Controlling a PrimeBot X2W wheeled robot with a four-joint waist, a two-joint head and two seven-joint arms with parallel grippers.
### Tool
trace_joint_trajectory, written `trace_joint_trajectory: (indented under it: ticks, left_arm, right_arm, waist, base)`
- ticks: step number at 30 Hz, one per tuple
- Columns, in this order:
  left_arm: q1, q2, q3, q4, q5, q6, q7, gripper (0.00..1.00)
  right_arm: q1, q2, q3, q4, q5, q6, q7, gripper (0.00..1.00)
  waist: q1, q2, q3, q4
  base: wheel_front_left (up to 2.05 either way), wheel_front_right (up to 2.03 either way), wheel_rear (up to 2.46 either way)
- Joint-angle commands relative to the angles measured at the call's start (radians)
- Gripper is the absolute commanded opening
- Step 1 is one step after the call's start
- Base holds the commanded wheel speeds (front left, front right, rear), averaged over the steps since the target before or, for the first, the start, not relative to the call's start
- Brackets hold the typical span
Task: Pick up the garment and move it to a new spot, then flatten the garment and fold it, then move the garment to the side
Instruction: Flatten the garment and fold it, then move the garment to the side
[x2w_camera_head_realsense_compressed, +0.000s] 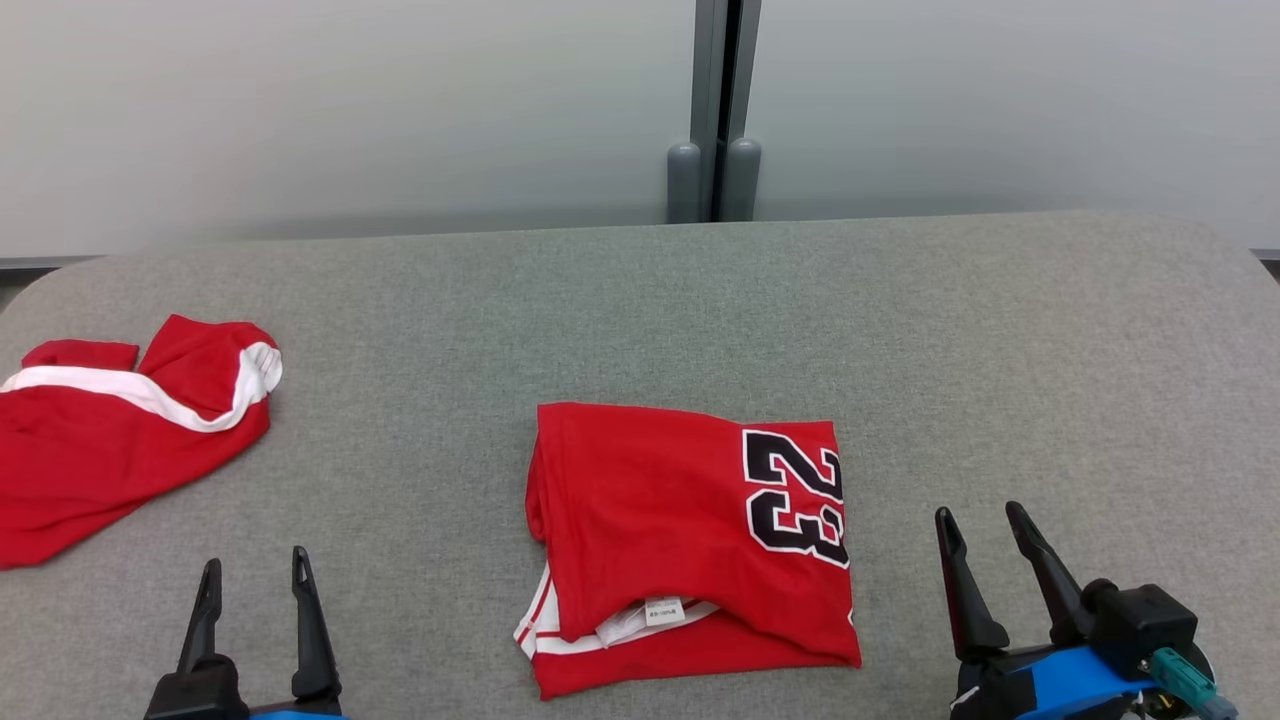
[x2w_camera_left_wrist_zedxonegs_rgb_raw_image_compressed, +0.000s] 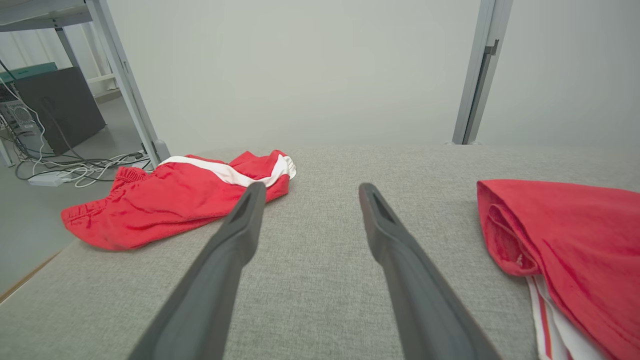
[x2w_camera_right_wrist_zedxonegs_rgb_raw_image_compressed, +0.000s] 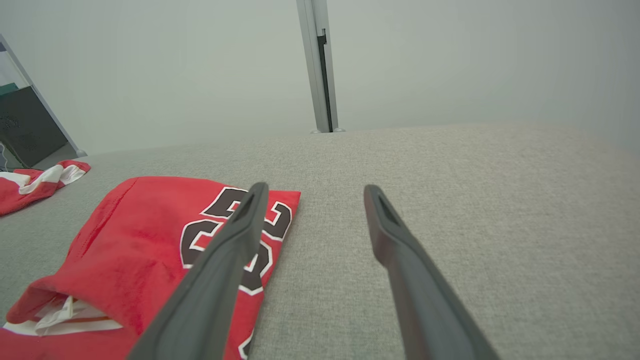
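The garment (x2w_camera_head_realsense_compressed: 690, 540), a red jersey with a black "23", lies folded into a rough rectangle at the middle front of the grey padded table (x2w_camera_head_realsense_compressed: 640, 300); its white collar and tag peek out at the near edge. It shows at the right of the left wrist view (x2w_camera_left_wrist_zedxonegs_rgb_raw_image_compressed: 565, 240) and lower left of the right wrist view (x2w_camera_right_wrist_zedxonegs_rgb_raw_image_compressed: 135, 250). My left gripper (x2w_camera_head_realsense_compressed: 255, 570) stands open at the lower left, apart from the garment, its fingers (x2w_camera_left_wrist_zedxonegs_rgb_raw_image_compressed: 240, 235) over bare table. My right gripper (x2w_camera_head_realsense_compressed: 980, 525) stands open just right of the garment, nothing between its fingers (x2w_camera_right_wrist_zedxonegs_rgb_raw_image_compressed: 390, 235).
Red shorts (x2w_camera_head_realsense_compressed: 110, 430) with a white stripe lie crumpled at the table's left edge, partly overhanging (x2w_camera_left_wrist_zedxonegs_rgb_raw_image_compressed: 170, 200). A grey partition wall with a metal post (x2w_camera_head_realsense_compressed: 715, 110) stands behind the table. Cables and a dark box (x2w_camera_left_wrist_zedxonegs_rgb_raw_image_compressed: 55, 110) sit on the floor to the left.
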Motion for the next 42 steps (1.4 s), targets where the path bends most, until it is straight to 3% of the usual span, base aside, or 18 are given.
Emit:
trace_joint_trajectory:
  ticks: [1, 25, 30, 42]
  left_arm:
    - [0.008, 0.004, 0.004, -0.002, 0.007, -0.001, -0.005, 1.0]
    - [0.019, 0.001, 0.014, 0.0, -0.006, -0.002, -0.005, 1.0]
    - [0.007, -0.001, 0.018, -0.009, -0.015, 0.001, -0.005, 1.0]
    - [-0.047, -0.005, -0.004, -0.014, -0.019, 0.003, -0.005, 1.0]
  right_arm:
    - [0.014, 0.001, 0.001, 0.0, -0.004, 0.0, -0.003, 1.0]
    - [-0.01, 0.001, 0.03, 0.044, -0.003, 0.0, -0.003, 1.0]
    - [-0.106, -0.001, 0.069, 0.102, 0.005, 0.0, 0.005, 1.0]
    - [-0.348, -0.008, 0.15, 0.341, 0.022, 0.0, 0.165, 1.0]
  waist:
    - [0.0, -0.0001, -0.004, 0.0]
    - [0.0, -0.0001, -0.018, 0.005]
    - [0.0, -0.0001, -0.002, 0.005]
    - [0.0, -0.0001, 0.073, 0.03]
  base:
    - [0.0, 0.0, 0.0]
    - [0.0, 0.0, 0.0]
    - [0.0, 0.0, 0.0]
    - [0.0, 0.0, 0.0]
